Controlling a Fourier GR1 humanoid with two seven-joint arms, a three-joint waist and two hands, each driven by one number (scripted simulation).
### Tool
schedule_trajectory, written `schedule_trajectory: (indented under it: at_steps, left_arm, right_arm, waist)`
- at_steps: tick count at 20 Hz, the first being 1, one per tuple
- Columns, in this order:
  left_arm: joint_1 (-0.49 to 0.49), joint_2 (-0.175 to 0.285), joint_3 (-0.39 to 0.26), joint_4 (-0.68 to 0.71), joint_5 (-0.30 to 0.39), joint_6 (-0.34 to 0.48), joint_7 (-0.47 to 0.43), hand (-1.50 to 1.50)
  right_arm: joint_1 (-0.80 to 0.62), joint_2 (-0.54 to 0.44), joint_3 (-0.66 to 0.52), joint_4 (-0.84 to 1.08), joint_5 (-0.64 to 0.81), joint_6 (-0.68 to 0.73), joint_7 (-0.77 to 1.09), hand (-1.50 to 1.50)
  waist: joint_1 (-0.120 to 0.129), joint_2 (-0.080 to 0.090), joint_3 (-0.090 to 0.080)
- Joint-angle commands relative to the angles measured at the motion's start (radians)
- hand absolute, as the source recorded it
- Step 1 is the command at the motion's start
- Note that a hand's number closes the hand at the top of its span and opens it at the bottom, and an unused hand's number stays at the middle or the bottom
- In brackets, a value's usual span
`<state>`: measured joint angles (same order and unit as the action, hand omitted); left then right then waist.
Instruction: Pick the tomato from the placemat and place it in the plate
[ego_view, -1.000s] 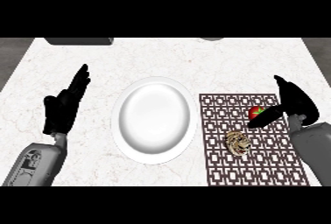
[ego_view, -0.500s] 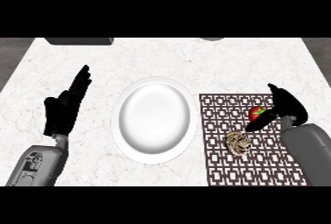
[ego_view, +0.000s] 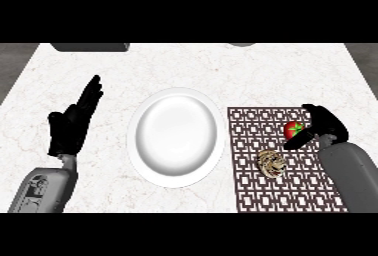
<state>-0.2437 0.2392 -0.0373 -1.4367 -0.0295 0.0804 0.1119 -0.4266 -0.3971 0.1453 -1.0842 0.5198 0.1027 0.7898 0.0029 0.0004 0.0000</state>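
We saw a white marbled tabletop carrying a white plate beside a brown lattice placemat. The tomato sat on the placemat, just beside our right hand. Whether that hand gripped it, we could not tell. Our left hand rested open.

Marble counter. White plate, centre. Lattice placemat, just right of plate. Red tomato on placemat's upper right, small tan item below it. Right hand beside tomato, thumb under it, not closed. Left hand resting at left, fingers straight.
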Motion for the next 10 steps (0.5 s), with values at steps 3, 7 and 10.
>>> schedule_trajectory:
  at_steps: [3, 7, 10]
  left_arm:
    - [-0.06, -0.001, 0.045, 0.071, -0.005, -0.028, -0.024, 0.0]
    - [-0.052, -0.044, 0.031, 0.068, -0.046, -0.007, -0.012, 0.0]
    - [-0.036, -0.05, 0.032, 0.025, -0.049, -0.021, 0.008, 0.0]
  right_arm:
    - [0.083, 0.002, 0.01, -0.109, 0.093, -0.052, -0.027, 1.5]
    - [0.077, 0.024, -0.027, 0.006, 0.143, -0.088, -0.113, 1.5]
    - [0.094, 0.036, -0.045, -0.001, 0.173, -0.115, -0.146, 1.5]
  waist:
    - [-0.008, -0.001, 0.0]
    - [-0.004, 0.0, 0.0]
    - [-0.003, -0.001, 0.0]
